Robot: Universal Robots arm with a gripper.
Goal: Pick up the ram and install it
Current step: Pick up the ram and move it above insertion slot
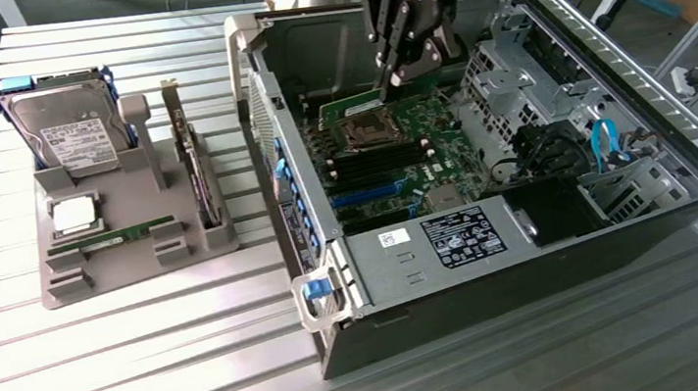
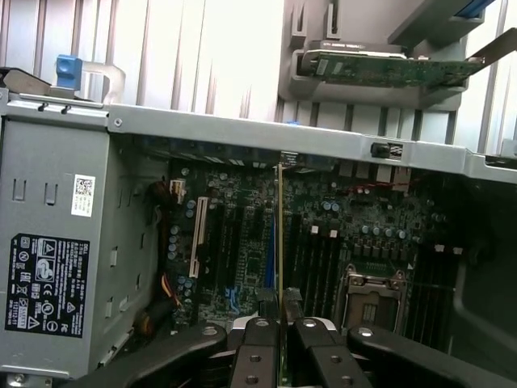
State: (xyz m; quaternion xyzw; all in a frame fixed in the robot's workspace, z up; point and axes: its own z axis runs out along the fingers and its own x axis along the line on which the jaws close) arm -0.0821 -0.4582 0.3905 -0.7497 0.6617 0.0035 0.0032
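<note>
Now — jaws clamped narrow on ram (image 1: pixel 353 106), held above motherboard (image 1: pixel 436 141) near CPU socket (image 1: pixel 371 132) — inside open computer case (image 1: pixel 493 297).

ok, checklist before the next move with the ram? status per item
1. Grip: ok. The gripper is shut on the ram, which is seen edge-on between its fingers.
2. Ram inside the case, above the motherboard: ok.
3. Ram parallel to the memory slots: ok, as far as the wrist view tells.
4. Ram over an empty slot: cannot tell.
5. Slot latches open: cannot tell.
6. Ram seated: not ok. It looks held clear of the board.
</note>
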